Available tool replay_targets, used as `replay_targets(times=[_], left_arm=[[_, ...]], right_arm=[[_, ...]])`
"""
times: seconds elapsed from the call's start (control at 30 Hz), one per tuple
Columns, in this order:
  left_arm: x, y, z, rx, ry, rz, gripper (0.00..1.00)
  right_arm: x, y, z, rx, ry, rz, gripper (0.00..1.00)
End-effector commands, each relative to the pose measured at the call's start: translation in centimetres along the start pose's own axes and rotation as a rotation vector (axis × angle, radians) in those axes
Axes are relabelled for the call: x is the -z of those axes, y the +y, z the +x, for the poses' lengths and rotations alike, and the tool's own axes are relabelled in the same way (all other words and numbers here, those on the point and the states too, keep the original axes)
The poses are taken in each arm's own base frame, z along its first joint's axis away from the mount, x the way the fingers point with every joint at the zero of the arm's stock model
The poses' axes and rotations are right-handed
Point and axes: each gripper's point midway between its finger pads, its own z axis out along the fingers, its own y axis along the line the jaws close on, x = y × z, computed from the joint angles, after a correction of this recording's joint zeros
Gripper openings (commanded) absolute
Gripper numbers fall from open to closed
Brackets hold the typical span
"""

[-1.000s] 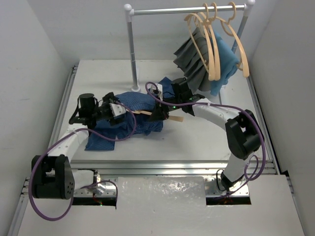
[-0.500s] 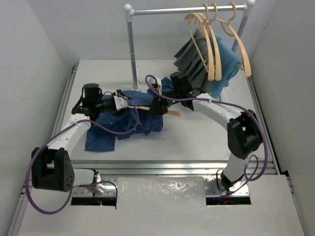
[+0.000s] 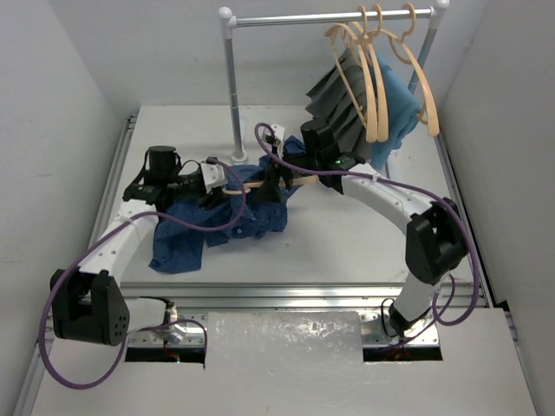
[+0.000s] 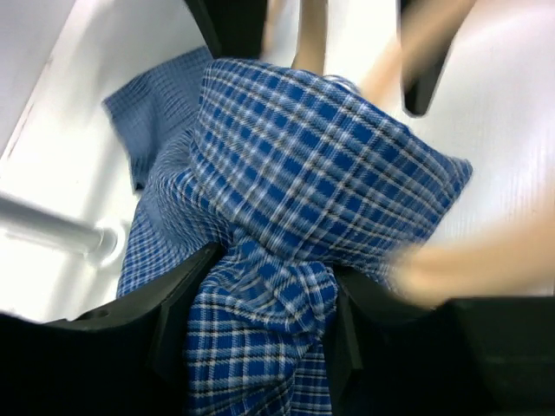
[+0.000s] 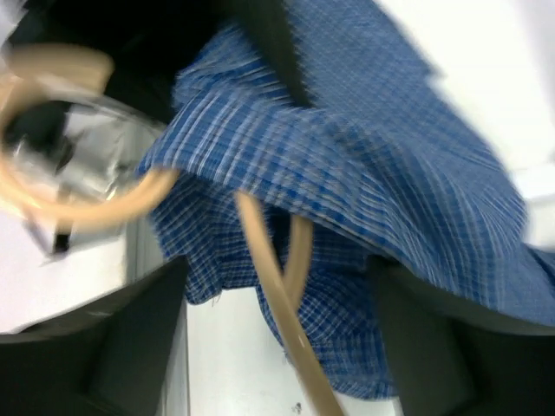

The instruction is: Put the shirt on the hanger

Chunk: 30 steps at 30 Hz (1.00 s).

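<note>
**Progress.** You are partway through the task, by my judgement. The shirt (image 3: 186,238) lies crumpled on the desk (image 3: 364,234), left of centre and between the two arms. The hanger (image 3: 253,183) lies on its far part. The right wrist view shows wooden limbs of the hanger (image 5: 260,251) running in under a fold of the checked cloth, so insertion has begun. Neither shoulder of the shirt is seen seated over a hanger arm, and the collar cannot be made out. What remains, as I judge it, is drawing the cloth over both arms and bringing the hook out at the neck.

**Jaws.**
- **Left jaws:** closed part-way on a bunched fold of the shirt. The cloth fills the gap between the fingers (image 4: 186,303).
- **Right jaws:** spread wide and holding nothing. The hanger limb passes between the fingers without touching either.

**Orientation.**
- **Hanger:** its long axis runs roughly left to right across the desk in the overhead view, lying nearly flat. I cannot tell which way the hook end points.
- **Shirt:** its mass trails from the near left toward the far right, with one loose flap nearest the left arm's side.

**Elsewhere.** Three more hangers (image 3: 377,78) hang on the rail (image 3: 329,17) at the back.
</note>
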Motion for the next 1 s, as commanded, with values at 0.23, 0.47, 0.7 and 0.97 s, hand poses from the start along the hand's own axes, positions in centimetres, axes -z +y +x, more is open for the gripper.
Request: replay_targets(times=[0.23, 0.47, 0.7, 0.97], left_arm=[[3.7, 1.9, -2.5, 0.152, 0.009, -0.323, 0.0], [3.2, 2.1, -2.0, 0.23, 0.008, -0.316, 0.0], [2.5, 2.4, -2.8, 0.197, -0.005, -0.257, 0.0], [2.2, 2.5, -3.4, 0.221, 0.001, -0.206, 0.0]], right_arm=[[8.6, -1.0, -7.6, -0.051, -0.209, 0.457, 0.99], [7.9, 0.8, -4.1, 0.028, -0.157, 0.344, 0.94], [6.7, 3.4, -3.0, 0.479, -0.083, 0.181, 0.95], [4.3, -0.1, -2.2, 0.585, 0.016, 0.154, 0.93]])
